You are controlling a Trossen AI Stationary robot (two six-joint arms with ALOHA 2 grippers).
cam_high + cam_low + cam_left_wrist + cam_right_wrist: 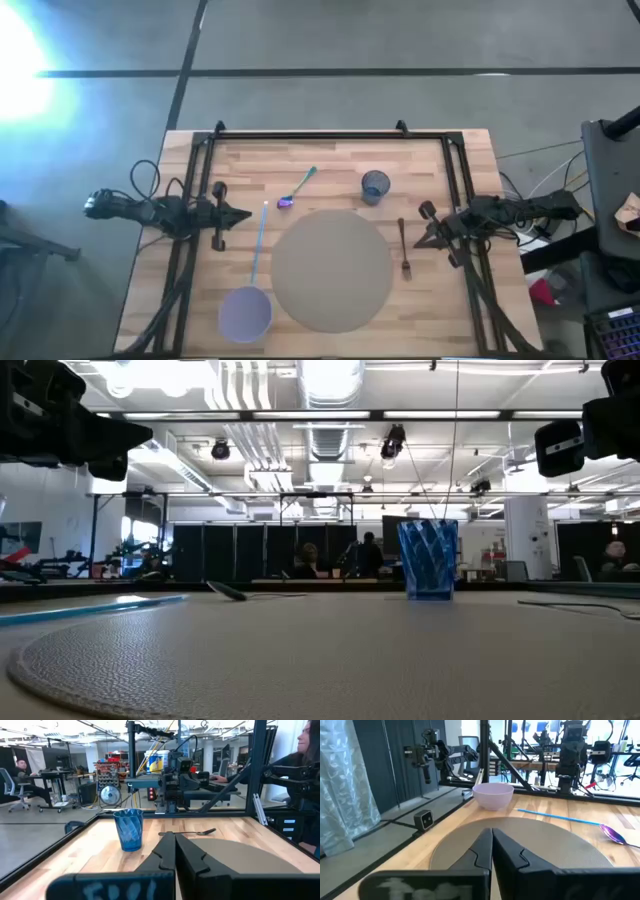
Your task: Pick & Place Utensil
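On the wooden table [330, 160] a round mat [331, 270]; both pincers clenched, workshop desks behind

High view looks straight down on whole table [330, 150], far up; low view sits at tabletop level on the round mat [330, 660], facing the room, blue cup [428, 558] close ahead; left wrist view looks over own fingers toward cup [129, 829] and fork [200, 832]; right wrist view faces bowl [493, 796], straw [555, 815], spoon [612, 833]; all share the mat.

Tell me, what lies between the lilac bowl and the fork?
The round grey placemat lies between the lilac bowl and the fork, as the high view shows.
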